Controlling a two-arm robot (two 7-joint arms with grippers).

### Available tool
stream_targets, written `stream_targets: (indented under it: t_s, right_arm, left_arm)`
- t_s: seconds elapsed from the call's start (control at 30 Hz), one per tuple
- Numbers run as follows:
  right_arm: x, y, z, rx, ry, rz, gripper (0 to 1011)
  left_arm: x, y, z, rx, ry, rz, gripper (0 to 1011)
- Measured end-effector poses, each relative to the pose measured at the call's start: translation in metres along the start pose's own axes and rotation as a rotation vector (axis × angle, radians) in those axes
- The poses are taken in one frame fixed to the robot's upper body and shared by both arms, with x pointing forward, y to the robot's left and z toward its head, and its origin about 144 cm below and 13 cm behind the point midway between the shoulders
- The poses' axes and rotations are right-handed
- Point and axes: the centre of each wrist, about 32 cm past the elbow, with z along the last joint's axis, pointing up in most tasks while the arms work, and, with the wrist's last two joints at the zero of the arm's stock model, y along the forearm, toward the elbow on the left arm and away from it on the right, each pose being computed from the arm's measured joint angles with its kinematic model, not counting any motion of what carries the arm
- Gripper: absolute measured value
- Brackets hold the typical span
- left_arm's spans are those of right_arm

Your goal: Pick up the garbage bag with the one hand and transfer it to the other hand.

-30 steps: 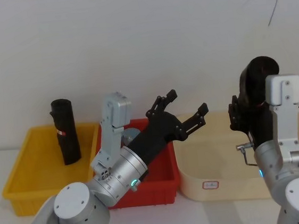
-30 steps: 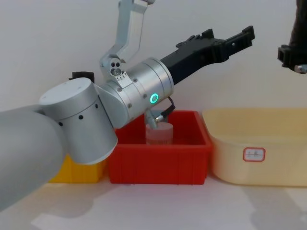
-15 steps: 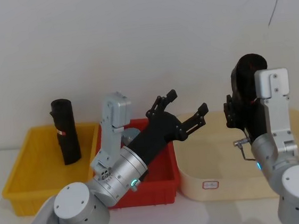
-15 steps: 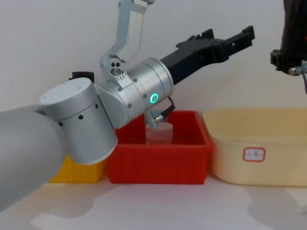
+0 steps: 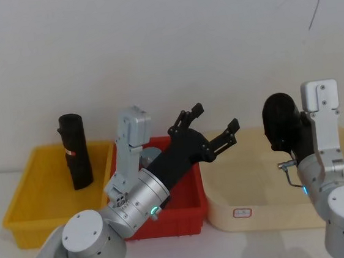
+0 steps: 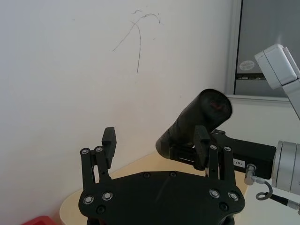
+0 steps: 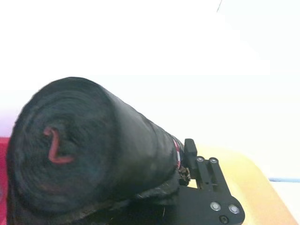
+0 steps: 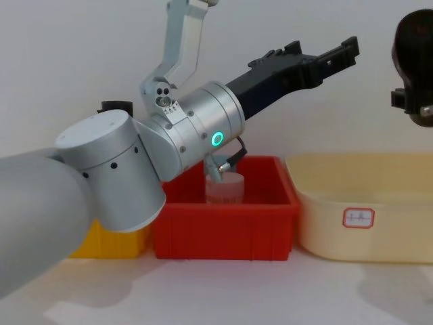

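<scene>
While the bag (image 5: 281, 120) is aloft:
Right hand (image 8: 404, 101): opening around the bag, above the cream tub (image 5: 267, 212).
Left hand (image 5: 215, 117): fingers spread wide, raised over the red bin (image 5: 169, 223), apart from the bag.
Bag: tilted, one end turned toward the left hand.

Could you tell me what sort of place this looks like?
Probably a robotics test bench: a bare white wall, a yellow bin, red bin and beige bin in a row, and the right gripper opening around a garbage bag near the open left gripper.
</scene>
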Motion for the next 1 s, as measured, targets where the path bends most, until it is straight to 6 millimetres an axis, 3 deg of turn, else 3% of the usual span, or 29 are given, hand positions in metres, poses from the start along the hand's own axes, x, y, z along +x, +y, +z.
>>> stream_targets:
  t_s: [0.43,1.0]
  right_arm:
    - [0.003,-0.001,0.004,0.007,-0.008,0.007,996]
    - [0.003,-0.005,0.02,0.082,-0.016,0.07,1000]
  left_arm:
    - [0.0,0.0,0.0,0.0,0.0,0.0,1002]
    - [0.0,0.0,0.0,0.0,0.0,0.0,1002]
